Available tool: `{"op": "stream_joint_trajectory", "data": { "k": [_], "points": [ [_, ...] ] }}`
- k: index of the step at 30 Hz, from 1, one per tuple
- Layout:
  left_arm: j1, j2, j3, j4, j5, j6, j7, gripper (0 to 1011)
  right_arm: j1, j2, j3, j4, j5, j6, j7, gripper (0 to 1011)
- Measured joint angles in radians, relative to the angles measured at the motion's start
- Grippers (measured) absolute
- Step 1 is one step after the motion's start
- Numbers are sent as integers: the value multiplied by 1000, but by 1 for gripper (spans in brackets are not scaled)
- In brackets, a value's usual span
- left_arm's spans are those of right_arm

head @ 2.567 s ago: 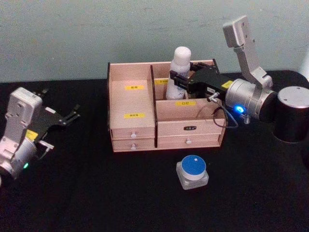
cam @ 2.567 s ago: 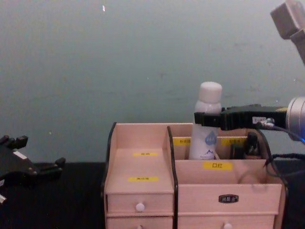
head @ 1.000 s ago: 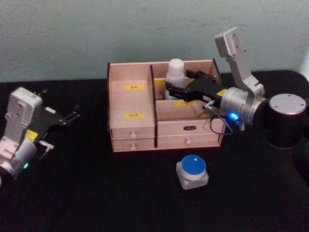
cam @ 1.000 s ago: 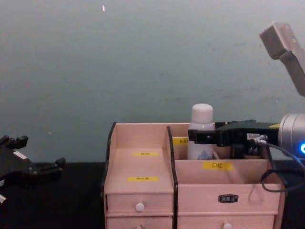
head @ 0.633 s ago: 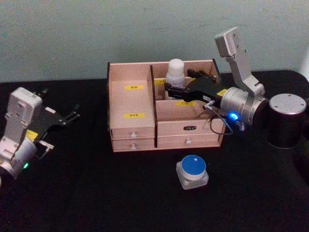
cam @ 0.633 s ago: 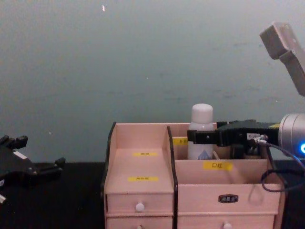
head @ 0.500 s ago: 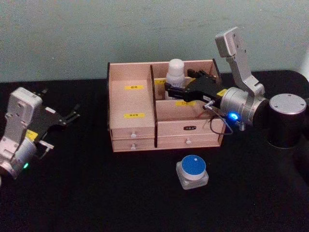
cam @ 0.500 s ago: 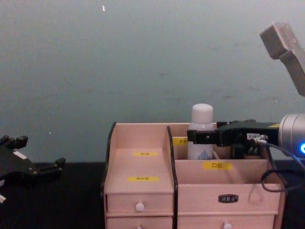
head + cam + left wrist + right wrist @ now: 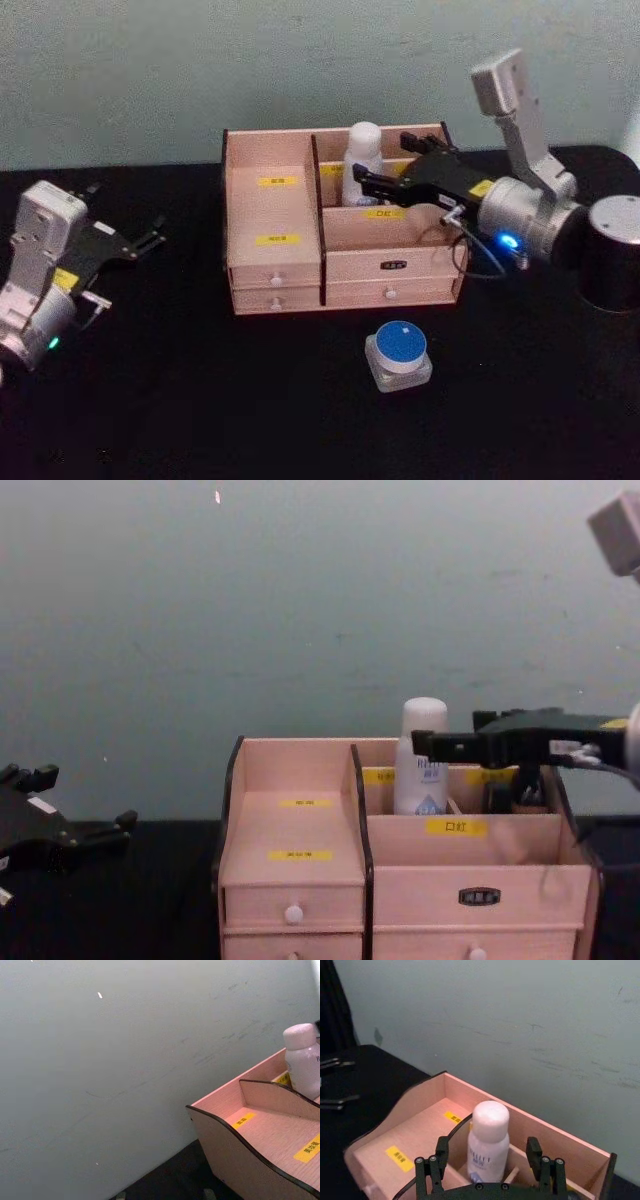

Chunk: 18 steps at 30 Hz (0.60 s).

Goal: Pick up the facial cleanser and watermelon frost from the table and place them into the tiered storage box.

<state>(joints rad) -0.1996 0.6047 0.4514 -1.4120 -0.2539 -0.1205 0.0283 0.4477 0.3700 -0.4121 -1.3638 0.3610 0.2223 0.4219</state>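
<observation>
Right gripper (image 9: 487, 1146): spread wide over the box (image 9: 275, 215), fingers (image 9: 441, 1147) either side of the cleanser (image 9: 363, 150), apart from it. Cleanser: upright in the far compartment just right of the middle divider, cap above the rim. Step in hand, by the look: release of the first item, now placed. Next: back off and lift clear without knocking it, then reach near for the jar (image 9: 398, 355), on the table (image 9: 200, 400) in front of the box. Left gripper (image 9: 140, 240): open, parked far left.
</observation>
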Motion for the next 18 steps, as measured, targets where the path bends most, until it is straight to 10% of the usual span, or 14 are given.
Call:
{"op": "stream_joint_trajectory", "data": {
  "k": [18],
  "points": [
    [0, 0, 0, 0, 0, 0, 0, 1001, -174, 255, 6, -204, 86, -108, 241, 1000]
  ]
}}
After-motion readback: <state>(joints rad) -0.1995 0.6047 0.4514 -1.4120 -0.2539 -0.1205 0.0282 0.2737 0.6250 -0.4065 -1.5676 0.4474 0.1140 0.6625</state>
